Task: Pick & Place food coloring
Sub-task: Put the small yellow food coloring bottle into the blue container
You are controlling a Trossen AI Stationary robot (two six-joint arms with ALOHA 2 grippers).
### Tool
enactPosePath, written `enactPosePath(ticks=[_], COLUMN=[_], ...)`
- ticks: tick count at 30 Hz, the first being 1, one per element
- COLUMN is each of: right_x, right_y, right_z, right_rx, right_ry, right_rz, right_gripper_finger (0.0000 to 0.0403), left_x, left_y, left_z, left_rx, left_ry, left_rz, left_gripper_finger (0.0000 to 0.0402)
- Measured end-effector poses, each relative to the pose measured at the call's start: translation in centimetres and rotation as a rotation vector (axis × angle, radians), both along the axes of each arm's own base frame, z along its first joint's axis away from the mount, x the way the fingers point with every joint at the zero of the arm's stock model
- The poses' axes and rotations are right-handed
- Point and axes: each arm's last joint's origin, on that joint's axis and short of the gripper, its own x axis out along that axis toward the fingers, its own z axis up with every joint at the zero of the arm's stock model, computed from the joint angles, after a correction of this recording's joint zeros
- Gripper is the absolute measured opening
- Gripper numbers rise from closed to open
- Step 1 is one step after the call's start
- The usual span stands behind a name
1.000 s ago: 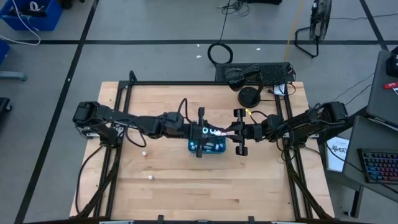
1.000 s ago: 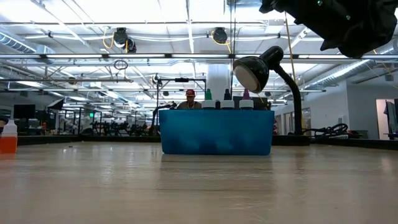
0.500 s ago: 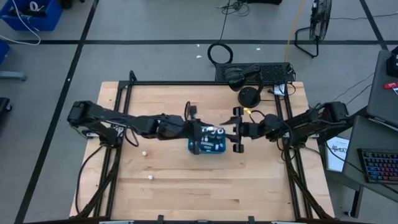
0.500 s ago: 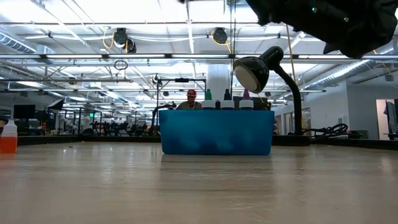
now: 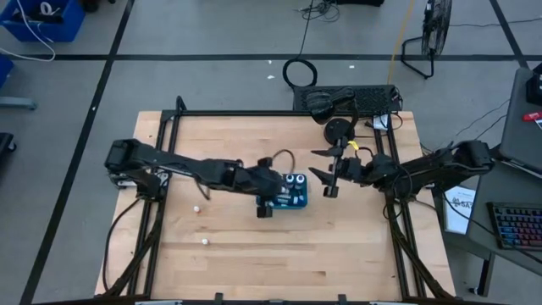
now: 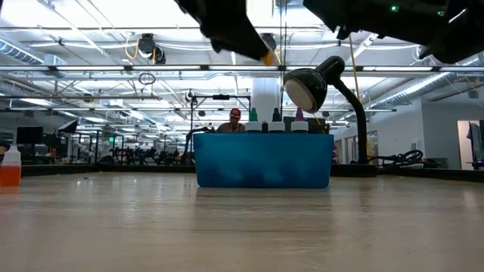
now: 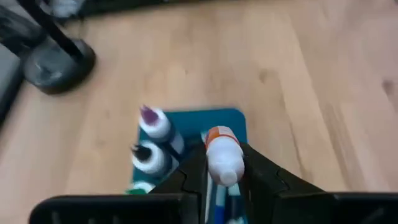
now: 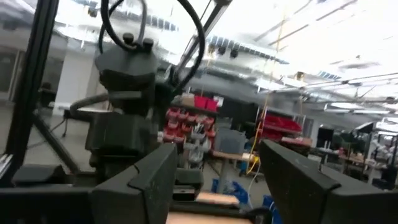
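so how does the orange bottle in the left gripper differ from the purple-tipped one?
The orange-banded white-capped bottle is clamped in the left gripper, lifted above the teal rectangular box; the purple-tipped white-capped bottle stands upright in that box, ungripped. Tip colours differ: white against purple. Both are tiny food coloring bottles.

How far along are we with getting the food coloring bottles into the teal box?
Done: three bottles stand in the teal box. In hand: the left pincer is shut on an orange-banded bottle above the box. Left: setting it in, plus the bottle and small white bits on the table. The right pincer waits open beside the box.
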Motion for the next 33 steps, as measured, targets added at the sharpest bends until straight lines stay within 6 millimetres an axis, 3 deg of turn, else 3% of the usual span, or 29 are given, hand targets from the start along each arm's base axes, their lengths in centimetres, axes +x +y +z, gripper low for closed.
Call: enactPosePath(ticks=[10,17,33], right_x=[-0.1,0.0,0.1], right_y=[0.0,0.0,0.0], right_z=[-0.1,-0.5,-0.8], right_rx=[-0.002,-0.005,0.006], right_ry=[0.051,0.089,0.125], right_rz=[0.003,0.001,0.007], right_gripper_finger=[0.0217,0.0213,0.0211], left_x=[5.7,8.7,8.9], left_y=[-0.3,-0.5,0.9], left_z=[-3.7,-5.7,-7.1], left_rx=[0.036,0.065,0.029], left_ry=[0.236,0.299,0.371], left_rz=[-0.083,-0.1,-0.078], left_gripper_finger=[0.0068,0.0066,0.0065])
